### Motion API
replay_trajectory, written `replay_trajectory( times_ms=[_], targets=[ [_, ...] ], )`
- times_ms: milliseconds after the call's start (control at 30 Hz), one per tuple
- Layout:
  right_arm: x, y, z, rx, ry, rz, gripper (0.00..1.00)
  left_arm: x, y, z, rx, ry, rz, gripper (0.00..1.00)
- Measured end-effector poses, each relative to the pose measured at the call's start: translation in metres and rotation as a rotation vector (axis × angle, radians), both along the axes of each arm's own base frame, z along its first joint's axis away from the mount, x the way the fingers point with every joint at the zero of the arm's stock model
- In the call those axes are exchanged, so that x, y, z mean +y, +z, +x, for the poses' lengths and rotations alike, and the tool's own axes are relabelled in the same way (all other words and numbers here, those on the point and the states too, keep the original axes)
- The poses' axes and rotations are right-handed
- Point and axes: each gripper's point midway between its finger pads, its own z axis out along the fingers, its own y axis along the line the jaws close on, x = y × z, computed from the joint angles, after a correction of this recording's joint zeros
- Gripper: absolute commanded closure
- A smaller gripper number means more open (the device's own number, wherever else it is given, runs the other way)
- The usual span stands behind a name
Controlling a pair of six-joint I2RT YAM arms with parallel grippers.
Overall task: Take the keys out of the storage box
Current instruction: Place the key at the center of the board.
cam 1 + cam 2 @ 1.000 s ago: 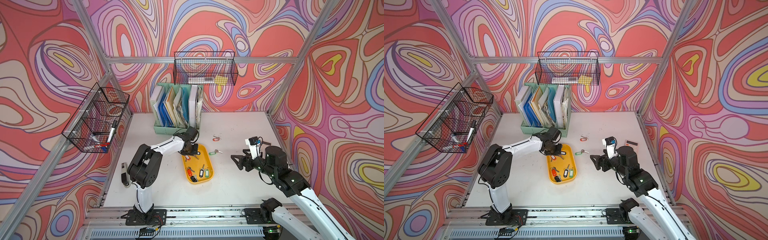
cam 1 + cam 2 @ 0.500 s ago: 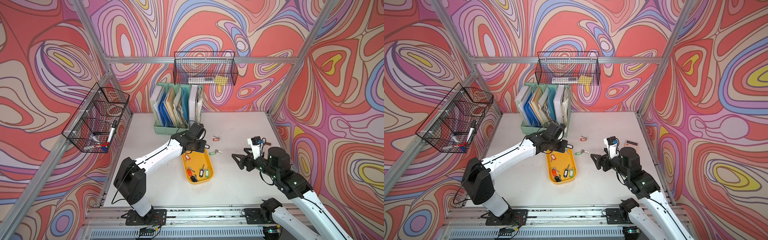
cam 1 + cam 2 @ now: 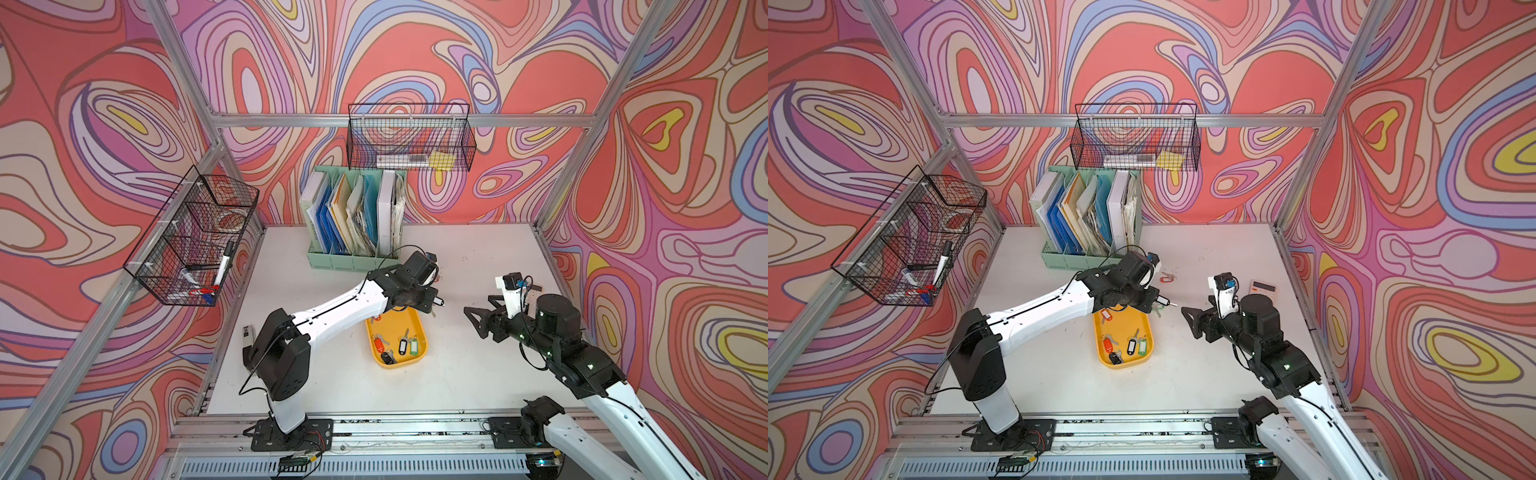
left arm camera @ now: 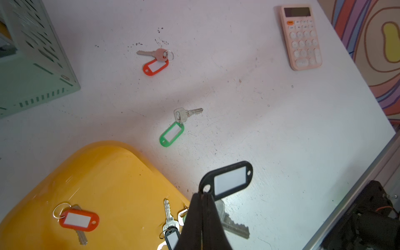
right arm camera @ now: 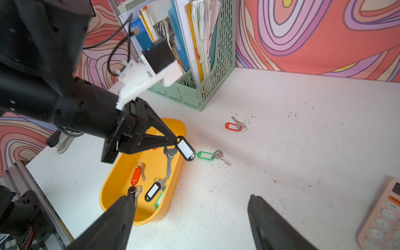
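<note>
Walls (image 3: 104,124): swirl print in red, pink, purple and yellow. Aluminium frame (image 3: 291,120) on corners and back wall. White table (image 3: 478,374), scuffed, evenly lit. Black wire baskets on back wall (image 3: 409,141) and side wall (image 3: 191,245). Mint file organiser (image 3: 353,262) at table's back.

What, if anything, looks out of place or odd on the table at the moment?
Nothing is spilled or damaged. Only a scatter of dark specks soils the white table beside the red-tagged key, and the papers in the green file organiser look ragged and dog-eared.
</note>
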Motion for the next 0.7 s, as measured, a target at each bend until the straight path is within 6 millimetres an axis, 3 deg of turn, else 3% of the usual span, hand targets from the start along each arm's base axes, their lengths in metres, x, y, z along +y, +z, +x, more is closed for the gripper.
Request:
replay_trajectory(
  times_ms=[233,700],
  targets=[
    [0.000,0.001,0.001,-0.004,-0.002,0.001,0.14,-0.011,-0.040,-0.001,0.091,-0.011,0.038,1.00],
    [0.002,0.001,0.006,-0.006,-0.002,0.002,0.14,-0.029,-0.076,-0.006,0.162,-0.032,0.084,1.00]
  ],
)
